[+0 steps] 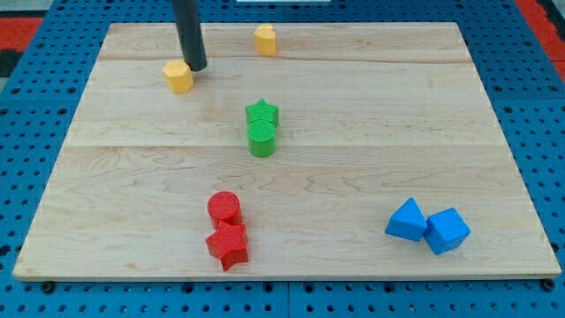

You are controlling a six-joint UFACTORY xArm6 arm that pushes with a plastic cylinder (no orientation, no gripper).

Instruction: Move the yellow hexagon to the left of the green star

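A yellow hexagon (178,76) lies near the view's top left of the wooden board (371,115). My tip (197,66) stands just to its upper right, touching or almost touching it. The green star (262,112) lies near the board's middle, to the right of and below the hexagon, with a green cylinder (261,139) pressed against its lower side. A second yellow block (265,40), its shape unclear, lies near the top edge.
A red cylinder (224,208) and a red star (229,245) sit together at the bottom middle. Two blue blocks (408,220) (447,230) sit together at the bottom right. A blue pegboard (26,150) surrounds the board.
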